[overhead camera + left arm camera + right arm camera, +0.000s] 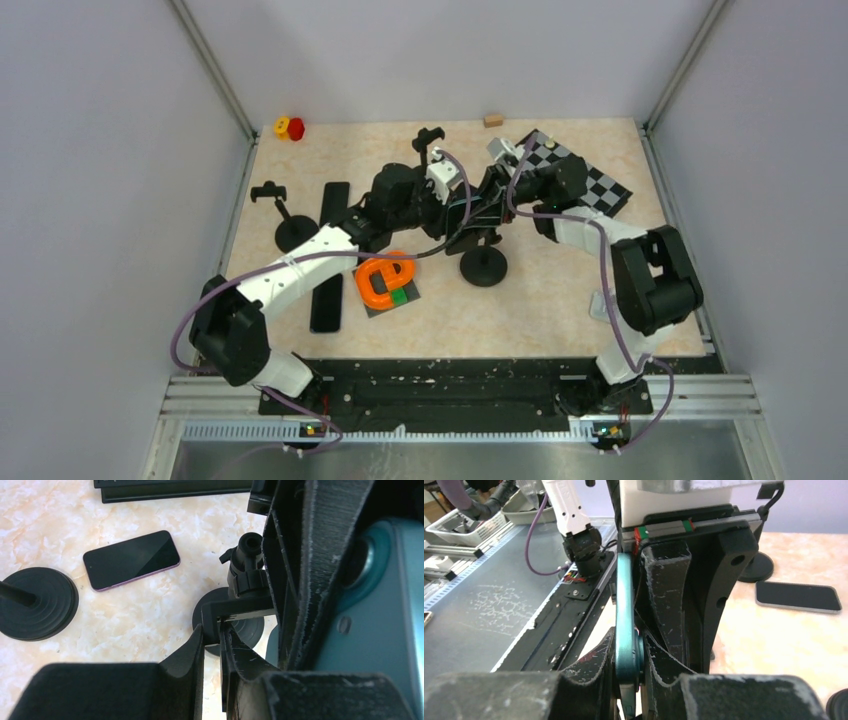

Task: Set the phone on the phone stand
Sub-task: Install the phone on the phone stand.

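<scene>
My right gripper (629,636) is shut on a teal phone (625,605), held on edge above the table's middle. The phone's back also shows in the left wrist view (385,610). A black phone stand with a round base (484,265) stands just below it. My left gripper (212,630) is shut on the stand's black clamp bracket (240,611), with the stand's base (247,630) under it. In the top view both grippers meet over the stand, left (458,205) and right (485,197), and the phone is hidden between them.
A second stand (290,232) stands at the left and a third clamp (428,135) at the back. A long black object lies left of centre. An orange object (385,280) lies on a grey tile. A checkerboard (590,180) lies at the back right.
</scene>
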Tool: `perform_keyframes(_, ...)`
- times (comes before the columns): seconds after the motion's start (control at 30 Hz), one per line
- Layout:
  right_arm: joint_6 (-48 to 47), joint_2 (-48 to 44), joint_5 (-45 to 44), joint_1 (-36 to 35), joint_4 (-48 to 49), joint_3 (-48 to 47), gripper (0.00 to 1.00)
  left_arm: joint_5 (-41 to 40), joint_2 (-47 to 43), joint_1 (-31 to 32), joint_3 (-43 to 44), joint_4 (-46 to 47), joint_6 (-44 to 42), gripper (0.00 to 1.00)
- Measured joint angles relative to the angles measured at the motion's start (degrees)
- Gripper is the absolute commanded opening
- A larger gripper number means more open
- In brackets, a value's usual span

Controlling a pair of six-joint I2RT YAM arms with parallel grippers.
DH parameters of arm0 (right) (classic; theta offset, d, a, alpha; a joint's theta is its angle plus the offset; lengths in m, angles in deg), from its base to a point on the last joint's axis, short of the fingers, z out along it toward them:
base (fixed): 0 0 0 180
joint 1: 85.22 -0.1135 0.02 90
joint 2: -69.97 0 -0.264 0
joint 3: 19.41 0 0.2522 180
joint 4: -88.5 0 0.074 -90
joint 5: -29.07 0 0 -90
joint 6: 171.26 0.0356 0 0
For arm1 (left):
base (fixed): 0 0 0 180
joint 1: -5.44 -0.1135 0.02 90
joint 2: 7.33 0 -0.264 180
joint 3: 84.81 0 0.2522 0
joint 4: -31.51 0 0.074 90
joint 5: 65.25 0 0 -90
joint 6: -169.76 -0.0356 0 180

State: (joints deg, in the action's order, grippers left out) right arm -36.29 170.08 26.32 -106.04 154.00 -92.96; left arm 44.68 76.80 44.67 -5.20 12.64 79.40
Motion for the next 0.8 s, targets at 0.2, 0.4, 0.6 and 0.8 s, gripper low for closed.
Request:
perform_keyframes(0.2,-35.3,-8.7,-3.2,0.0,-45.5,-1.6,0.0,-0.8,0.2,-0.2,0.0,0.8,0.5,0.0)
perform_keyframes(0.4,-49.8,-12.5,-7.1,-0.2,-62.8,-2.3,0.0,-0.9,0.2,-0.1,0.0,0.6,0.5,0.0)
perform_keyframes(0.6,-53.7,-15.4,-11.4,-0.4,-68.7,-1.7,0.0,-1.6,0.2,0.0,0.0,0.7,1.8,0.0)
perform_keyframes(0.8,-53.9,-18.9,-15.3,-0.4,-69.8,1.0,0.0,-2.1,0.2,0.7,-0.3,1.3,2.4,0.0)
